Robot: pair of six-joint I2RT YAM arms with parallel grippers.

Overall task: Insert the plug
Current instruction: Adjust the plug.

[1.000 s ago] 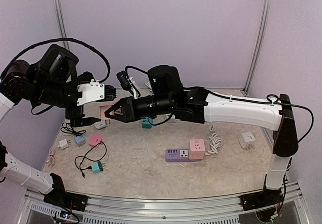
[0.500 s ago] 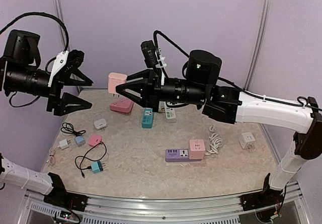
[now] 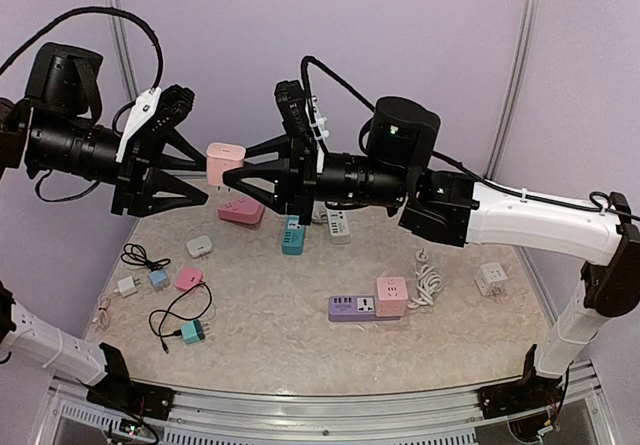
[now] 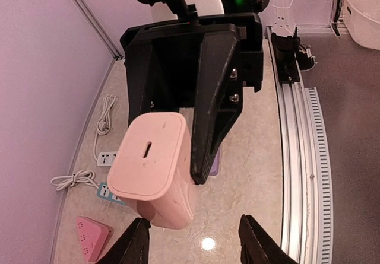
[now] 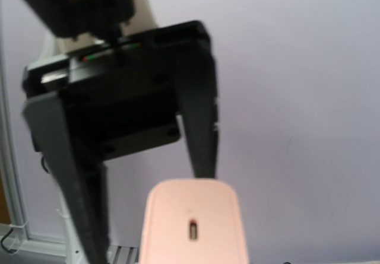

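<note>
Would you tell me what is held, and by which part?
The right gripper holds the pink rounded plastic charger block by its sides.

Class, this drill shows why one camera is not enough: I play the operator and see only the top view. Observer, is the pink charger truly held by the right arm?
Observer: Yes. The left wrist view shows the right gripper with a black jaw on either side of the pink charger.
Operator: What does that camera see on the charger?
Observer: Its flat end, with one small slot in the middle.
Operator: Is the left gripper lined up to take it?
Observer: Not quite. In the right wrist view its jaws are spread wide, and the charger sits in front of one jaw, not the gap.
</note>
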